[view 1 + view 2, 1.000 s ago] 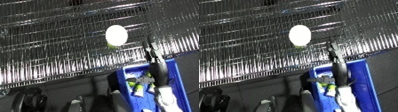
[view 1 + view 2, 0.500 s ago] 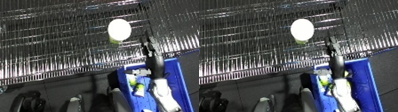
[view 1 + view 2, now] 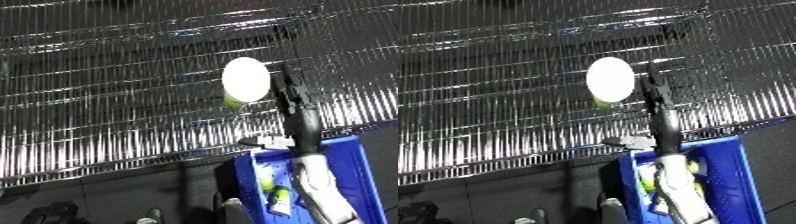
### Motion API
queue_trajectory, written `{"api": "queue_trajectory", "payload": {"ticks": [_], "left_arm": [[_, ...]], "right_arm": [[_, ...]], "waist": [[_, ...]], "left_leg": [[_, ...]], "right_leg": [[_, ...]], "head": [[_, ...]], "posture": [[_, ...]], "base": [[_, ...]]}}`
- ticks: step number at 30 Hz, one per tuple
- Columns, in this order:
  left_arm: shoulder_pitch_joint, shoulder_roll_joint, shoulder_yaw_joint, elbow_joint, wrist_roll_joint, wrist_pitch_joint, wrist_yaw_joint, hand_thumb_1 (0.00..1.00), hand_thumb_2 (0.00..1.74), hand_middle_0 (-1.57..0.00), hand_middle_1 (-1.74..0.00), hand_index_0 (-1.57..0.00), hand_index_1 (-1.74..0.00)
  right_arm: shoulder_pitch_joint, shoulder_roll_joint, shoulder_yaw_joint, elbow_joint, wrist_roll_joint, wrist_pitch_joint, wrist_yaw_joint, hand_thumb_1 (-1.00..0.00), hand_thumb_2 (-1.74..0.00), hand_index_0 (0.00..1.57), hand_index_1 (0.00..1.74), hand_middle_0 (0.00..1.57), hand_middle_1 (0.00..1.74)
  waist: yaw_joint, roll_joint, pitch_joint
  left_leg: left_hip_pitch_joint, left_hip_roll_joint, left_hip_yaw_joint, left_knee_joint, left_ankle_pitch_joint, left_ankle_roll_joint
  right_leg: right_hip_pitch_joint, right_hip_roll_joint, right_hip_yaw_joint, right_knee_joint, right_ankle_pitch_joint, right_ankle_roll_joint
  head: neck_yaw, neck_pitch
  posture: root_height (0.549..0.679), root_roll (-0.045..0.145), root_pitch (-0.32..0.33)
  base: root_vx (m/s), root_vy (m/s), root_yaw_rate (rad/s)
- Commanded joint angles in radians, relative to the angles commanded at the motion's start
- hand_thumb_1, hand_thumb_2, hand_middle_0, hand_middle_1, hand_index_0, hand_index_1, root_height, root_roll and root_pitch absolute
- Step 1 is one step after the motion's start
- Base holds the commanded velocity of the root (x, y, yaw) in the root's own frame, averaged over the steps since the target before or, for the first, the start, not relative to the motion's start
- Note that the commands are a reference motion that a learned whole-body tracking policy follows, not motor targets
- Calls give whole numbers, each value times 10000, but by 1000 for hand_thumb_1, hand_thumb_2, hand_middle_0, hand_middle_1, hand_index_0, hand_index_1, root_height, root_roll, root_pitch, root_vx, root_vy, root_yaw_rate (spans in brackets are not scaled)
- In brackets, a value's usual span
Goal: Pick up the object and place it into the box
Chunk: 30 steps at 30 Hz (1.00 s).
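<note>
White, egg-shaped object [image 3: 245,80] sits on the wire shelf [image 3: 107,100]. Right hand [image 3: 286,92] reaches just beside it, fingers straight, unclosed; next they must close, then lift toward the blue bin [image 3: 355,165].

Object [image 3: 245,79]: bright white glare hides its surface; only a green sliver shows at its lower edge.
Right hand [image 3: 288,95]: dark and thin against the wire shelf [image 3: 107,100]; finger pose cannot be told.
Bin [image 3: 366,165]: cut off by the bottom edge; forearm hides part of its contents.
Left hand: partly in view at the bottom left edge.
</note>
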Motion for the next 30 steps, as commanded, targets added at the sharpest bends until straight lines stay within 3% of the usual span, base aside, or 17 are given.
{"api": "queue_trajectory", "payload": {"ticks": [10, 16, 23, 30], "left_arm": [[-259, 27, -304, 196, -244, -241, 11, 1000, 1740, -1570, -1740, -1570, -1740], [-362, 0, -423, 249, -339, -410, 12, 1000, 1740, -1570, -1740, -1570, -1740], [-503, -144, -434, 249, -287, -449, 49, 1000, 1740, -1570, -1740, -1570, -1740], [-521, -180, -401, 236, -262, -446, 8, 1000, 1740, -1570, -1740, -1570, -1740]], "right_arm": [[-1650, -463, 256, 1363, 782, 54, 238, 0, 0, 0, 0, 0, 0], [-2300, -492, 480, 1755, 1213, 119, 492, -300, -522, 471, 522, 471, 522], [-2498, -411, 576, 1946, 1128, 271, 619, -650, -1131, 1020, 1131, 1020, 1131], [-2343, -423, 591, 2001, 990, 371, 589, -650, -1131, 1020, 1131, 1020, 1131]], "waist": [[134, 195, 0], [194, 283, 0], [188, 300, 0], [141, 259, 0]], "left_leg": [[-286, -24, 20, 26, -108, 62], [-400, -50, 27, -8, -156, 80], [-276, -51, 48, -278, -126, 83], [-61, -26, 37, -527, -92, 77]], "right_leg": [[-353, -8, 4, 87, -78, -56], [-495, 23, 25, 72, -107, -93], [-414, 69, 76, -124, -81, -107], [-243, 91, 119, -370, 5, -90]], "head": [[537, 710], [769, 903], [828, 982], [949, 860]], "posture": [[569, 54, 57], [569, 54, 73], [573, 55, 82], [578, 53, 82]], "base": [[-17, 29, 37], [-28, 25, 19], [-21, 16, 14], [-30, -4, -10]]}}
